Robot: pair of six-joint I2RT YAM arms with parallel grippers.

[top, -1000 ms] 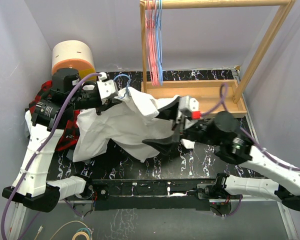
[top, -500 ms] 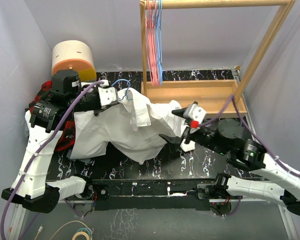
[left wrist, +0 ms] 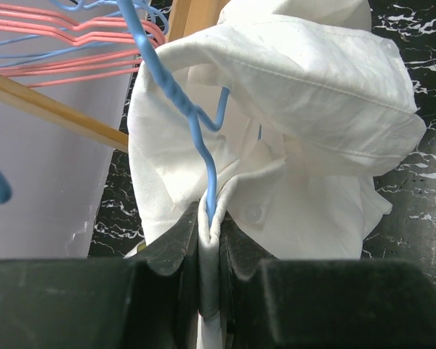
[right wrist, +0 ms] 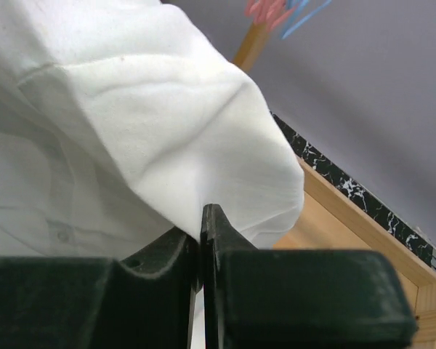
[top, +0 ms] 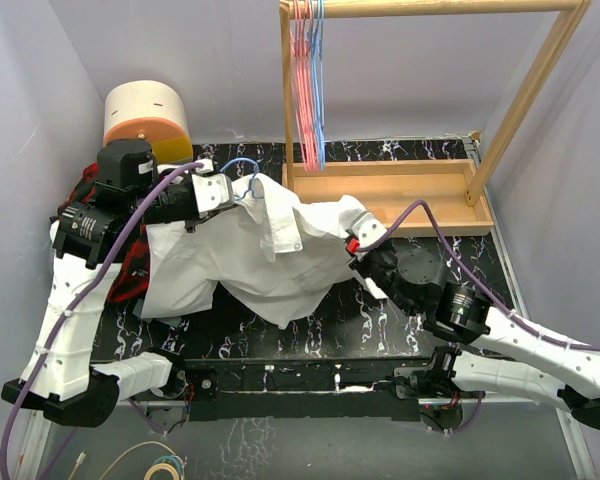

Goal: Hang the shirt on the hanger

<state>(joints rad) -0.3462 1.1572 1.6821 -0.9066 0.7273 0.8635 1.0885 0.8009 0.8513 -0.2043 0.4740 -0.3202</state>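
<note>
The white shirt point(top: 250, 250) hangs bunched over the middle of the dark table, stretched between both grippers. The light-blue hanger point(top: 242, 168) shows its hook above the collar, and its wire point(left wrist: 196, 123) runs down into the fabric. My left gripper point(top: 225, 190) is shut, pinching the hanger wire together with a fold of shirt point(left wrist: 312, 109) between its fingers point(left wrist: 174, 247). My right gripper point(top: 358, 245) is shut on the shirt's right edge; white cloth point(right wrist: 131, 131) bulges just above its closed tips point(right wrist: 201, 225). The rest of the hanger is hidden inside the shirt.
A wooden rack point(top: 400, 185) stands at the back right, with pink and blue hangers point(top: 308, 80) on its rail. A red-and-black plaid garment point(top: 130, 270) lies under the left arm. A cream-and-orange cylinder point(top: 145, 115) sits at the back left. Walls close in on both sides.
My right gripper has gone from open to shut on the shirt's right edge, moving right and back to reach it. The shirt hangs about as wide as before between the grippers. The left arm barely moved.
</note>
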